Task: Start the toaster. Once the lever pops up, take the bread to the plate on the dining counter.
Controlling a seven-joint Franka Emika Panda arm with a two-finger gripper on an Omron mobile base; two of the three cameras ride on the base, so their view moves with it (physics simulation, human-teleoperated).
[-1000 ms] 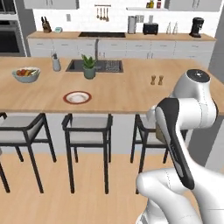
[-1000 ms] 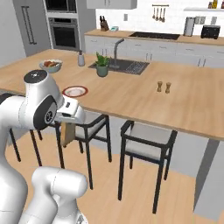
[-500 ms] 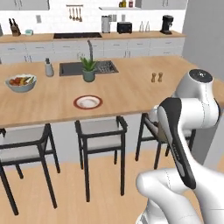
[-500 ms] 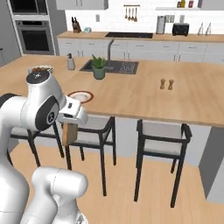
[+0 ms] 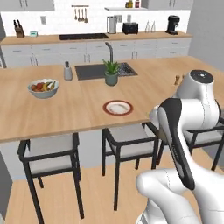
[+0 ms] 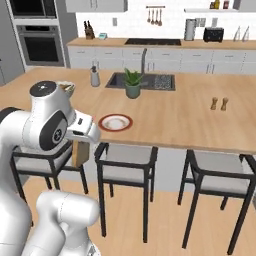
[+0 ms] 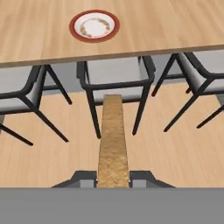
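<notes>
My base has rolled nearer the dining counter (image 5: 52, 118), my gripper (image 7: 113, 177) clamping the bread (image 7: 113, 140); placing it on the plate (image 7: 94, 26) remains.

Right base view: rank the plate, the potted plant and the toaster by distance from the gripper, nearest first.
1. plate, just ahead on the dining counter's near edge.
2. potted plant, mid-counter by the sink.
3. toaster, on the far wall counter, right.
The gripper holds the bread.

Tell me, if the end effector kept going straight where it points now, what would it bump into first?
Probably the stool under the dining counter, or the floor before it; depth is unclear. The bread it grips would touch first.
</notes>
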